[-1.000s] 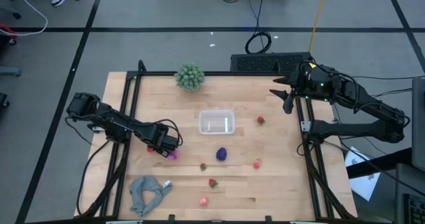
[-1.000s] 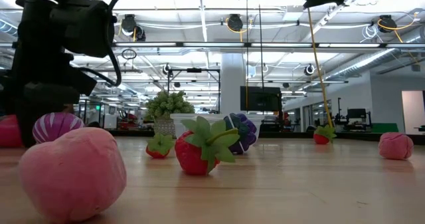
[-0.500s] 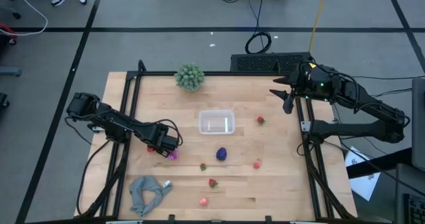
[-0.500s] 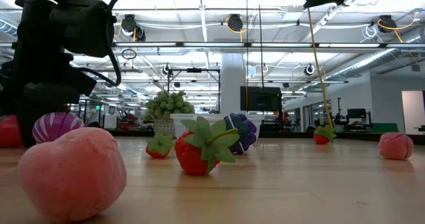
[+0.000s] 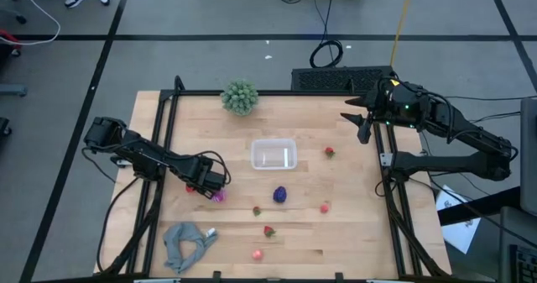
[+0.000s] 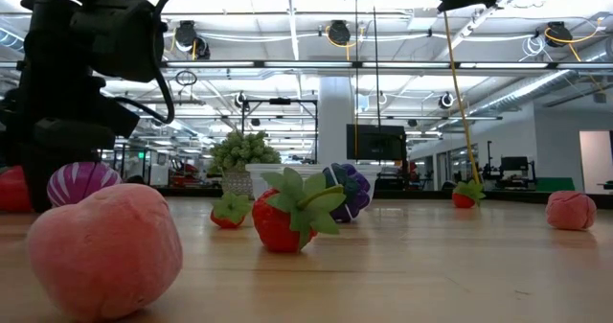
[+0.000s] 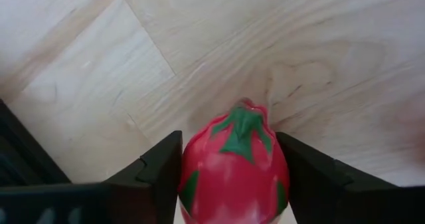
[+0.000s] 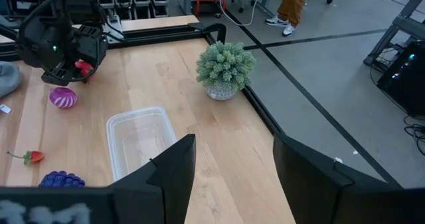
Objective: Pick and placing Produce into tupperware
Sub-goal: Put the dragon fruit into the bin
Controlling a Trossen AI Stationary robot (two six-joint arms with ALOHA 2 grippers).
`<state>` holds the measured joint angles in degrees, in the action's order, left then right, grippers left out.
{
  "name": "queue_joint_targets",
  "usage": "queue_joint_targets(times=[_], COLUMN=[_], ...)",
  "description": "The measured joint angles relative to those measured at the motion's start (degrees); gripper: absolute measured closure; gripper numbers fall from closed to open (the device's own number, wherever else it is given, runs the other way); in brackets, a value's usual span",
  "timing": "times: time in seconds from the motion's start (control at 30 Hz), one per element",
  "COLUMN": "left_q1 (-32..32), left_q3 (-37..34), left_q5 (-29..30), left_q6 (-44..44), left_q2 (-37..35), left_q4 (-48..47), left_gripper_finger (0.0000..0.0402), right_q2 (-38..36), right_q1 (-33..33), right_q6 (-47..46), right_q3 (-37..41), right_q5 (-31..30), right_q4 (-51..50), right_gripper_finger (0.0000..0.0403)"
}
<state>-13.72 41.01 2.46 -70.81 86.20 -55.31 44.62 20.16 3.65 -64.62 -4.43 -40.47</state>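
Produce, here a red toy piece with green leaves on the surface, sits between our left end effector fingers, which bracket its sides without a confirmed clamp, and it looks light and soft, so we judge a gentle mid-body squeeze best.

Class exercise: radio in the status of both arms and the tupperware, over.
Left gripper low at table's left, jaws flanking a red fruit. Right gripper open, waiting at far right edge. Tupperware mid-table, empty. Path clear, over.
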Motion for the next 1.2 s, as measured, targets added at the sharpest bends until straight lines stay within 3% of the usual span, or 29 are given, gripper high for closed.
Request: queue_joint_targets(times=[0.13, 0.43, 0.67, 0.93, 1.2], left_q1=[0.0, 0.0, 1.1, 5.7, 12.8], left_q3=[0.0, 0.4, 4.0, 11.1, 23.1], left_q5=[0.2, 0.7, 4.7, 11.4, 19.2], left_q6=[-0.1, 0.0, 2.9, 11.4, 25.4], left_q2=[0.0, 0.1, 0.1, 0.1, 0.1], left_q4=[0.0, 0.0, 0.1, -1.6, -1.4], left_gripper_finger=[0.0166, 0.0194, 0.0174, 0.0171, 0.017], right_q2=[0.0, 0.0, 0.0, 0.0, 0.0], right_q1=[0.0, 0.0, 0.0, 0.0, 0.0], right_q6=[0.0, 0.0, 0.0, 0.0, 0.0], right_q3=[0.0, 0.0, 0.0, 0.0, 0.0], right_q5=[0.0, 0.0, 0.0, 0.0, 0.0], right_q4=[0.0, 0.0, 1.2, 2.7, 3.0], right_gripper_finger=[0.0209, 0.0209, 0.0209, 0.0209, 0.0209])
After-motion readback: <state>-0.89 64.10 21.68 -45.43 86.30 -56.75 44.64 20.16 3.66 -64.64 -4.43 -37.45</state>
